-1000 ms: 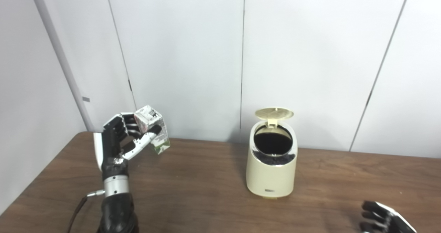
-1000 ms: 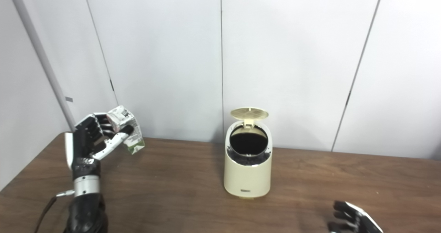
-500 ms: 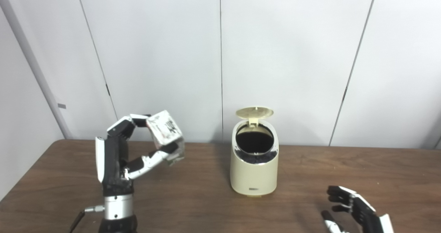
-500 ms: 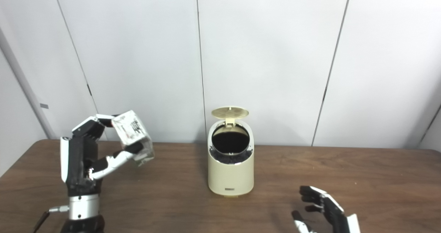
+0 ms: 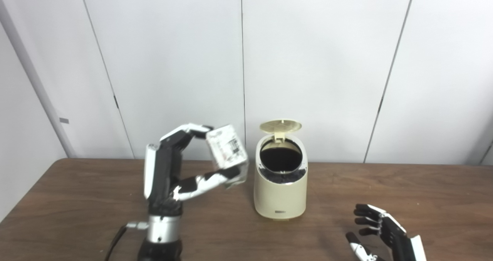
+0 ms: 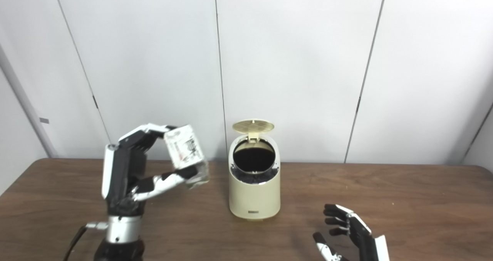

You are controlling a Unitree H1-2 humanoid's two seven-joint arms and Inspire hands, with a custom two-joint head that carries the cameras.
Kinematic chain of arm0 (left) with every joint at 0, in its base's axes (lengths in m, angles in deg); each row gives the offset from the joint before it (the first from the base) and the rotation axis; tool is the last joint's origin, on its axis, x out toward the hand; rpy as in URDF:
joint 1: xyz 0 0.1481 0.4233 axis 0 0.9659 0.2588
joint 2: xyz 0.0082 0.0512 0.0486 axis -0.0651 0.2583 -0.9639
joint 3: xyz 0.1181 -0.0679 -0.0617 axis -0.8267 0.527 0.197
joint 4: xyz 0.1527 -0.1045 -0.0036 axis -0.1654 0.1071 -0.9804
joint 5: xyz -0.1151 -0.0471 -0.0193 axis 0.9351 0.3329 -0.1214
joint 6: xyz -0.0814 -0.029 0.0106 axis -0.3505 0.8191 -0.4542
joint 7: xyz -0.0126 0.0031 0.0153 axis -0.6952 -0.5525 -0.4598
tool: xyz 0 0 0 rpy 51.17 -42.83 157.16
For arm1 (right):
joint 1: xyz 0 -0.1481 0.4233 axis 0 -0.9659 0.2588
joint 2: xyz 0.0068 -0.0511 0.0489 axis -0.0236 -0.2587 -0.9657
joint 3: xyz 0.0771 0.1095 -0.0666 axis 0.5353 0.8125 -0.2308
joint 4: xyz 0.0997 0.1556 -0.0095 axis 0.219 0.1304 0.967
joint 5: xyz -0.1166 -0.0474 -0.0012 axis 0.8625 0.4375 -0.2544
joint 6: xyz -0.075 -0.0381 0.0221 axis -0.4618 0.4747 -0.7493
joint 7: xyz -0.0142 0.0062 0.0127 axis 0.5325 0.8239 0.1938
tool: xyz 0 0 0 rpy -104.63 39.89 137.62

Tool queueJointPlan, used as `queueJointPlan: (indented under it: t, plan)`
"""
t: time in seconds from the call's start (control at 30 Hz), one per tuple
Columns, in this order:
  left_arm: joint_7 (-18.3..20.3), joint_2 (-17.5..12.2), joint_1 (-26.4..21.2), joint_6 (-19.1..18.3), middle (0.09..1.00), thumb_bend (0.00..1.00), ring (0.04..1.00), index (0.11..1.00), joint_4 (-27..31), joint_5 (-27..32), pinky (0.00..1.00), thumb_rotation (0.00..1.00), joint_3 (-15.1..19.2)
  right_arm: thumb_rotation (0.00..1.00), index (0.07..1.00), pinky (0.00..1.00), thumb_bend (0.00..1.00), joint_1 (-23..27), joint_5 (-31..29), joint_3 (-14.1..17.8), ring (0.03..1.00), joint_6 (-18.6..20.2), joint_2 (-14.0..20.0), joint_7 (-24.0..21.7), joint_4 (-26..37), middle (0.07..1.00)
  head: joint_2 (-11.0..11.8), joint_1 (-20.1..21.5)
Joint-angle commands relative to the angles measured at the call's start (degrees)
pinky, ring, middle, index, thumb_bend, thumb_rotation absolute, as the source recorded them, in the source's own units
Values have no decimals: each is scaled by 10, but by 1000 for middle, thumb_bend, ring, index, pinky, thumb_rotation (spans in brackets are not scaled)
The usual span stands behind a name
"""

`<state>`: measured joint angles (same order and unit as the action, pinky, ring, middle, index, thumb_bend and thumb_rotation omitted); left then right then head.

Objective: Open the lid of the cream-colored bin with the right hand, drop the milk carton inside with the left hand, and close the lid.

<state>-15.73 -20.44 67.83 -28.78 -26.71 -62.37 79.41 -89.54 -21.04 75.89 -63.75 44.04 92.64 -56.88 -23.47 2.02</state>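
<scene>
The cream-colored bin (image 5: 280, 191) stands mid-table with its round lid (image 5: 280, 126) flipped up and back, showing a dark opening. My left hand (image 5: 169, 172) is raised just left of the bin, shut on the white milk carton (image 5: 227, 150), which it holds tilted in the air at about the height of the bin's rim, a small gap from the bin's side. My right hand (image 5: 381, 234) hovers low at the front right of the table, open, fingers spread, holding nothing.
The brown wooden table (image 5: 404, 184) runs the full width of both views. White wall panels (image 5: 319, 60) stand right behind the bin. A cable (image 5: 115, 238) hangs off my left wrist.
My left hand has carried the carton rightward, from well left of the bin to right beside it. The right hand has come a little further into view. The camera has also shifted.
</scene>
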Motion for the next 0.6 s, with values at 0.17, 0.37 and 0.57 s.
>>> queueJointPlan:
  t: [0.17, 0.37, 0.57]
  plan:
    - [2, 6, -89, 44, 464, 501, 518, 477, -74, -2, 678, 0, -18, 89, 688, 550, 226, -14, 15, -16, 659, -6, -24, 14, -28, 693, 0, 9]
    - [-18, 2, -137, 46, 463, 500, 524, 469, -146, -12, 641, 0, -41, 105, 696, 570, 211, -19, 21, -25, 670, -2, -29, 15, -21, 702, -2, 24]
    - [-31, -10, -171, 46, 470, 500, 526, 455, -216, -1, 639, 0, -79, 134, 695, 575, 216, -22, 30, -31, 670, -9, -33, 23, -22, 702, -2, 32]
